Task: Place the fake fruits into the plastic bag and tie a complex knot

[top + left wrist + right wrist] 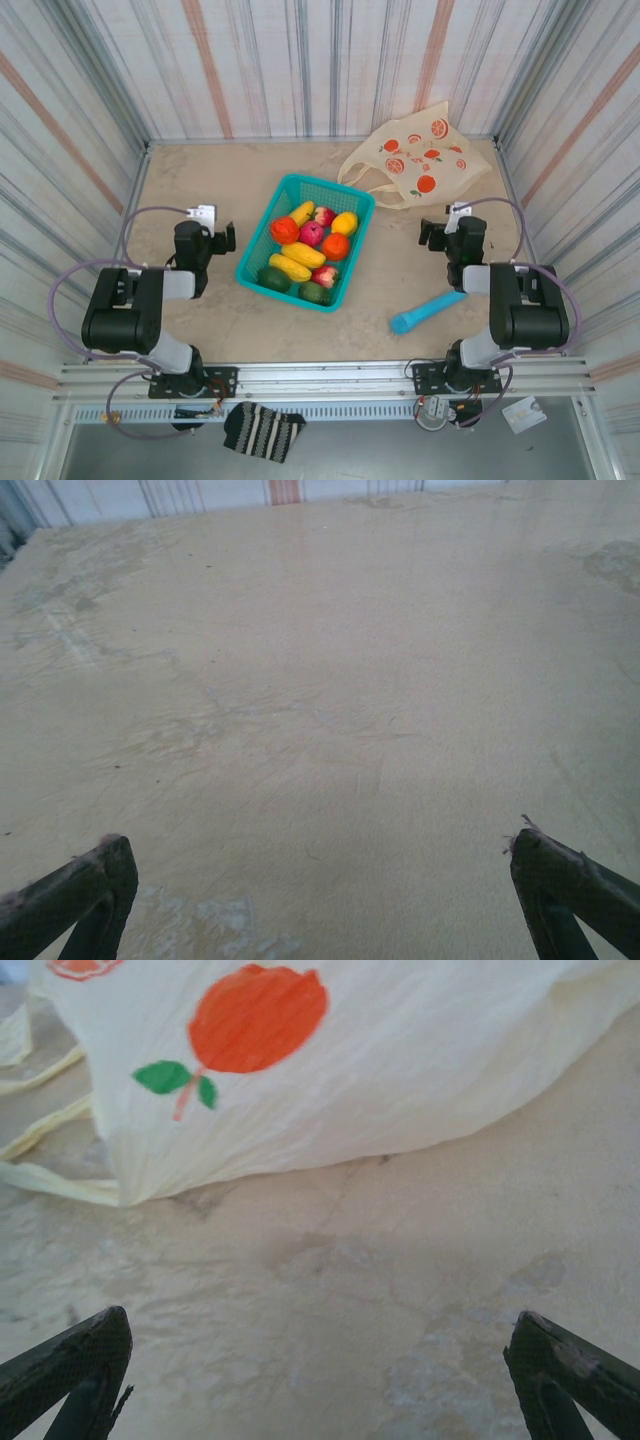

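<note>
All fake fruits [310, 250] are left in the basket [300, 181], the far-right plastic bag [420, 155] unfilled; left gripper [320, 870] and right gripper [320, 1350] are held wide, empty.

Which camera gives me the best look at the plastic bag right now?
Top external: the whole plastic bag lies flat at the table's far right, handles toward the basket. Right wrist gives a close-up of its near edge and one orange print.

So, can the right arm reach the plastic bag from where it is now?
Probably yes: the bag lies just ahead of the open right pincer, with bare table between them and nothing in the way.
</note>
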Controlling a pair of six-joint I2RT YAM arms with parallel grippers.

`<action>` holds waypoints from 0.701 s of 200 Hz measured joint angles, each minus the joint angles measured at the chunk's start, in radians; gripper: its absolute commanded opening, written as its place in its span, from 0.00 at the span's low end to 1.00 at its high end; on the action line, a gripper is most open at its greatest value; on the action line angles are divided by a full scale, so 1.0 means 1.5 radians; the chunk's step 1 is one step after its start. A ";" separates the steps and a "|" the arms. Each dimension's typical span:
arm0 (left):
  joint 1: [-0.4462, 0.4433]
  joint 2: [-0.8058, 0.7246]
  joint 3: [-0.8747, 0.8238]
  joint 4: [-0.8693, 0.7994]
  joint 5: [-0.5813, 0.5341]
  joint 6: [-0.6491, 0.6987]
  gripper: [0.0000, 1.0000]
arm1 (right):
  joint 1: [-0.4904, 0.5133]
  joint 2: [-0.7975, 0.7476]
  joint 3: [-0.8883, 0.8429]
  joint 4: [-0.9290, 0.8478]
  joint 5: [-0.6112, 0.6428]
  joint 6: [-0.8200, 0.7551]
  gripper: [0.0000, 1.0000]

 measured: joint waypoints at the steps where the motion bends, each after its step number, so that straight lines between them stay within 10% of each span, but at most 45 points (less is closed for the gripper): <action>1: -0.001 -0.001 0.000 -0.002 -0.003 0.000 0.99 | 0.001 -0.002 0.002 -0.004 0.000 0.000 0.99; 77: -0.089 -0.270 0.173 -0.220 -0.072 0.040 0.99 | 0.188 -0.268 0.202 -0.205 0.082 -0.011 0.99; 140: -0.394 -0.402 0.411 -0.632 -0.109 -0.168 0.99 | 0.450 -0.332 0.401 -0.558 0.149 0.116 0.99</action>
